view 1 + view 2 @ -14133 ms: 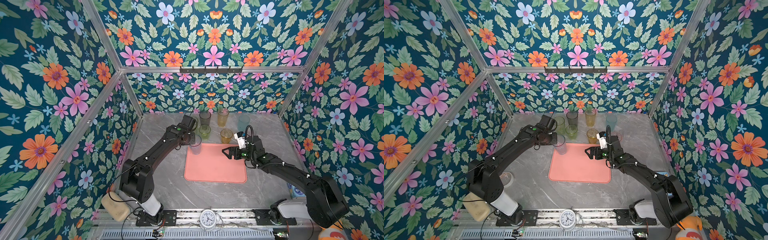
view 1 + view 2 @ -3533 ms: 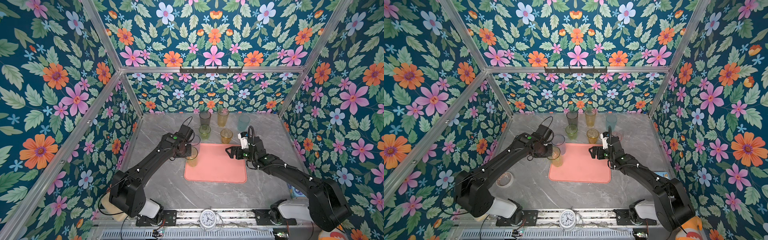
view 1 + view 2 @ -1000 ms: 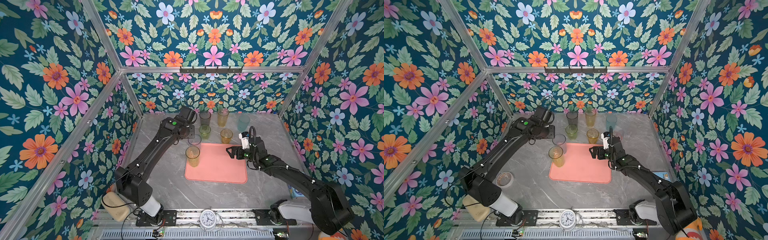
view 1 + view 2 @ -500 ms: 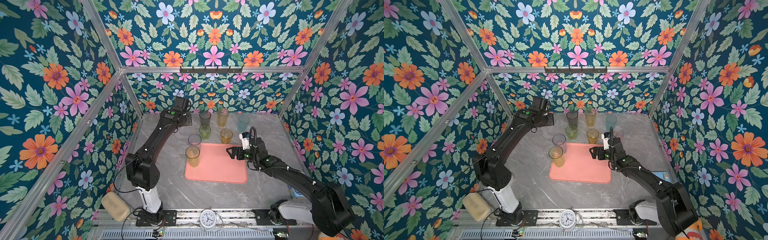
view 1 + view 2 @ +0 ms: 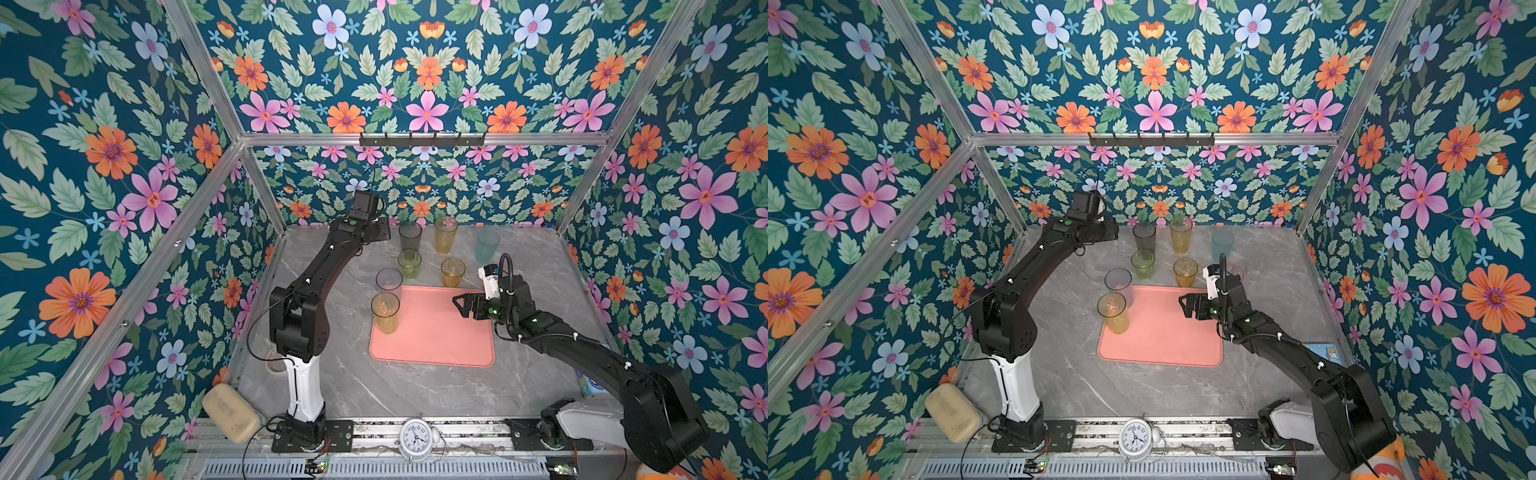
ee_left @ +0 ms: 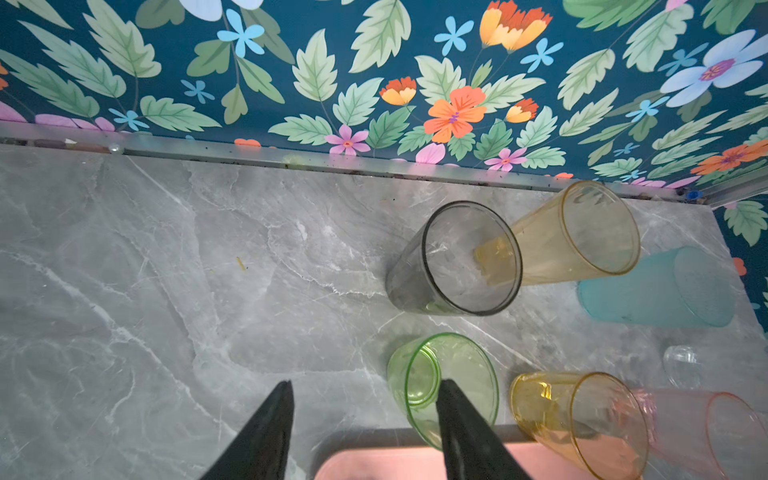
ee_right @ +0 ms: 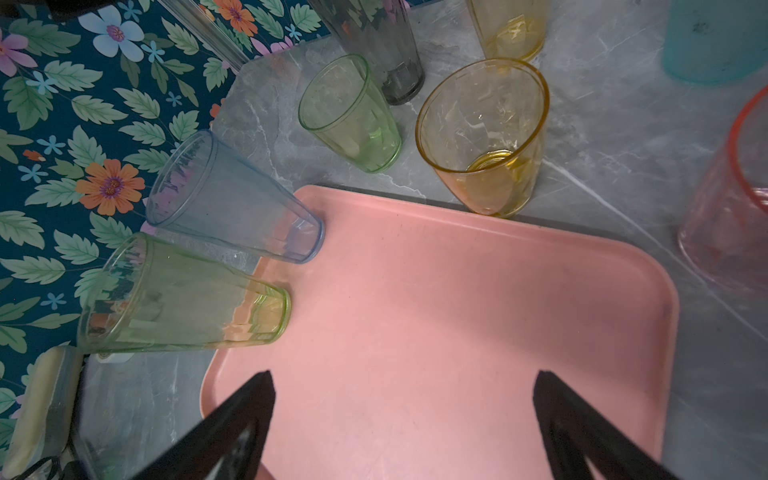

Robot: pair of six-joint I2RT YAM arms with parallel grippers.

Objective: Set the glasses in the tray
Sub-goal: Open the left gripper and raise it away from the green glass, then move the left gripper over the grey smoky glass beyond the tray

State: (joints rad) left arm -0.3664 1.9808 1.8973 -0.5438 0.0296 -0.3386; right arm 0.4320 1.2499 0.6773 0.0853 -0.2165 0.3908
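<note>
Greenish glass [image 7: 183, 299], blue glass [image 7: 232, 199] at tray [image 7: 457, 311] edge; right fingers [image 7: 224, 432] spread.

Walls [image 5: 424, 83] papered in dark teal with pink, orange and blue flowers enclose a grey marbled tabletop [image 5: 415, 390]. Silver metal bars [image 5: 540, 139] line the joints, and a black hook rail [image 5: 422, 140] sits on the back bar. A white alarm clock [image 5: 417, 438] stands at the front edge.

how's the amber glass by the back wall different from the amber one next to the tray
The back amber glass is tall and slim; the near amber glass is short and squat. The back amber glass stands close to the back wall, well away from the tray; the near amber glass stands right at the tray's far rim. Both are amber, translucent, upright, empty and not in the tray.
</note>
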